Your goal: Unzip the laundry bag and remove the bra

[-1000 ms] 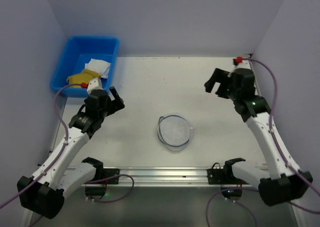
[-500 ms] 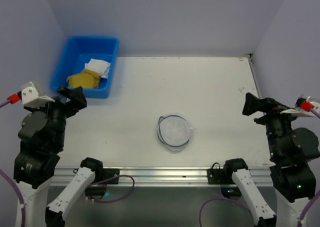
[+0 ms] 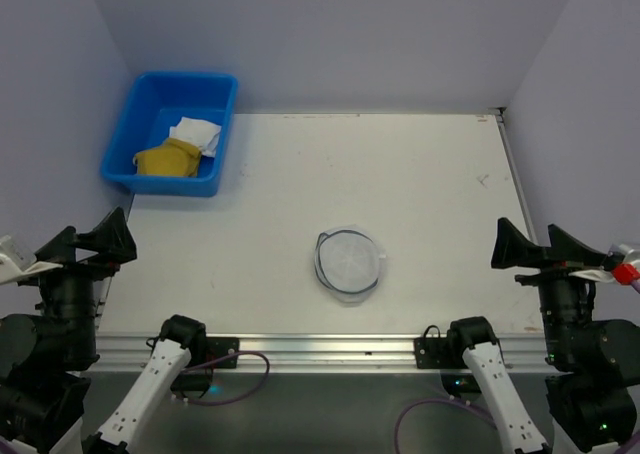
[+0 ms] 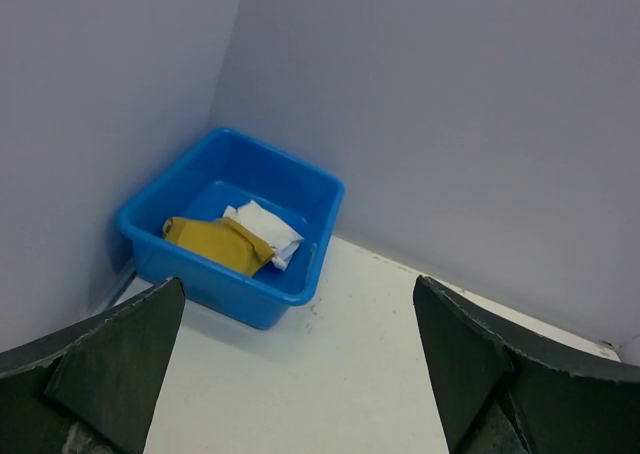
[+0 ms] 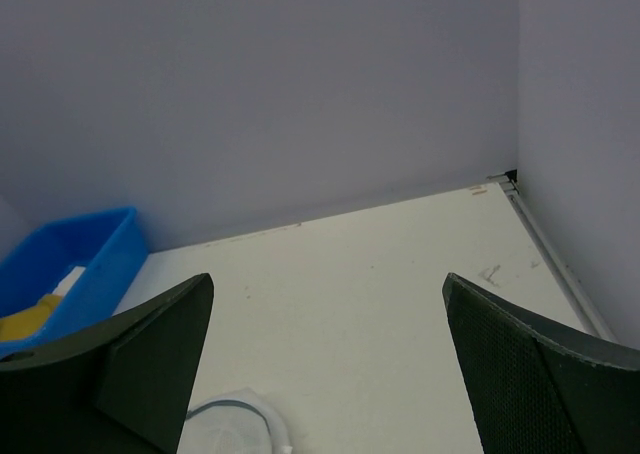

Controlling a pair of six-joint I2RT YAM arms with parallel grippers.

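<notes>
The laundry bag [image 3: 349, 262] is a small round white mesh pouch with a dark zip line round its flap. It lies flat near the middle of the table, and its top edge shows at the bottom of the right wrist view [image 5: 235, 429]. The bra is hidden. My left gripper [image 3: 88, 242] is open and empty, raised at the near left edge, far from the bag. My right gripper [image 3: 535, 244] is open and empty, raised at the near right edge. Both sets of jaws stand wide apart in their wrist views.
A blue plastic tub [image 3: 132, 154] stands at the far left corner, holding a yellow cloth [image 3: 165, 159] and a white cloth [image 3: 195, 134]; it also shows in the left wrist view [image 4: 190, 269]. Purple walls enclose the table on three sides.
Both arms have pulled back from over the table to the near edge and risen towards the camera. The bag has not moved.
</notes>
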